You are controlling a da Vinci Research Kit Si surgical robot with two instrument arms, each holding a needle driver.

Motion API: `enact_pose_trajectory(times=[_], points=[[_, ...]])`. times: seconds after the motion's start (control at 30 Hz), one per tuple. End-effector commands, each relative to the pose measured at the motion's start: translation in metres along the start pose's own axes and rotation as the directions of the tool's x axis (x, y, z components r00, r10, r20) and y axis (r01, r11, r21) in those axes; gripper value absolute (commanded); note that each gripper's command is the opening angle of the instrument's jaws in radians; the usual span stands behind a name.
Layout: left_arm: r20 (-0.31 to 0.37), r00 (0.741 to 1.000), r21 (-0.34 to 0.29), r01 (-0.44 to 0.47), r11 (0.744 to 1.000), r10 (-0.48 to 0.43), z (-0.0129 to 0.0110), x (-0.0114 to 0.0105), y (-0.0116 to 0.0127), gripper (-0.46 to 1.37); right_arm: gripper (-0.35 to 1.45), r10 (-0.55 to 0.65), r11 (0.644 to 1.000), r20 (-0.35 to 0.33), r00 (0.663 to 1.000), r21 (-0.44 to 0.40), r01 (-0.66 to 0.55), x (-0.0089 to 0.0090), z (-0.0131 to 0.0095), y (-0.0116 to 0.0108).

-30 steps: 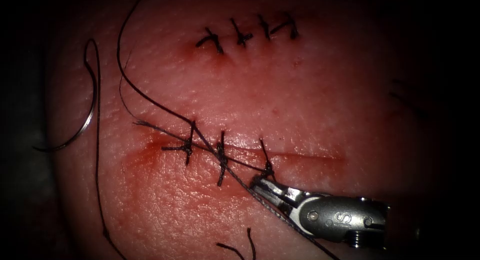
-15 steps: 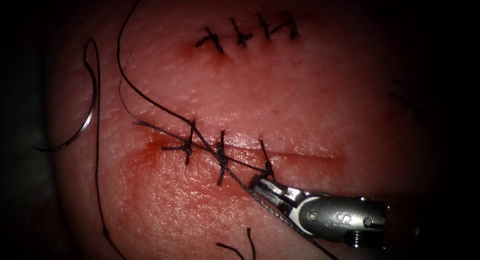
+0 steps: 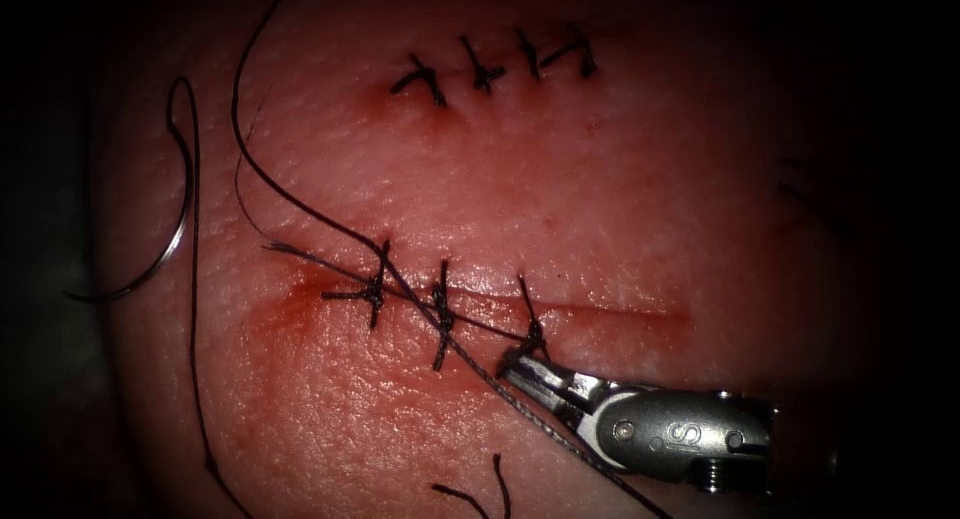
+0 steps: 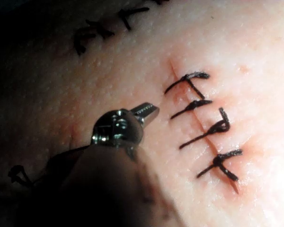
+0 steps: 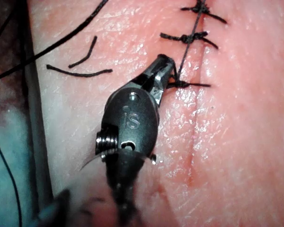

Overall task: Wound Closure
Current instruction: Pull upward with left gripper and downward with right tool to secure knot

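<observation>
I see the needle (image 3: 165, 249) lying free at the tissue's (image 3: 620, 189) dark left edge, out of the tissue and well left of the cut (image 3: 600, 309). My right tool (image 3: 522, 364) has its jaws clamped on the thread (image 3: 300, 207) at the third stitch (image 3: 533, 331). My left tool (image 4: 150, 109) hovers beside another stitched cut, jaws together, holding nothing. Open tissue lies to the right.

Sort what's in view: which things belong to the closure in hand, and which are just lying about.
In the job:
- right tool, tip at the third stitch's knot
- thread
- cut, three stitches in
- needle, free, left of the cut, not in the tissue

Lying about:
- cut ends
- finished upper row
- left tool, holding nothing
</observation>
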Motion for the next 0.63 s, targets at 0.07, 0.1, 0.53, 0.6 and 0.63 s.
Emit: enact_pose_trajectory(times=[0.07,0.1,0.53,0.6,0.63], points=[[0.0,1.0,-0.005,0.0,1.0,0.0,0.0,0.0,0.0,-0.35,-0.35,-0.005,1.0,0.001,1.0,-0.006,0.005,0.0,0.0,0.0],[-0.001,1.0,-0.008,-0.006,1.0,0.006,0.0,0.0,0.0,-0.35,-0.35,-0.005,1.0,0.001,1.0,-0.006,0.005,0.0,0.0,0.0001],[-0.005,1.0,-0.012,-0.006,1.0,0.006,0.0001,0.0001,0.0001,-0.35,-0.35,-0.009,1.0,0.003,1.0,-0.007,0.009,0.0002,0.0002,0.0001],[-0.005,1.0,-0.012,-0.012,1.0,0.012,0.0001,0.0001,0.0002,-0.35,-0.35,-0.009,1.0,0.002,1.0,-0.007,0.009,0.0002,0.0002,0.0001],[-0.005,1.0,-0.012,-0.012,1.0,0.012,0.0001,0.0001,0.0002,-0.35,-0.35,-0.009,1.0,0.002,1.0,-0.007,0.009,0.0002,0.0002,0.0001]])
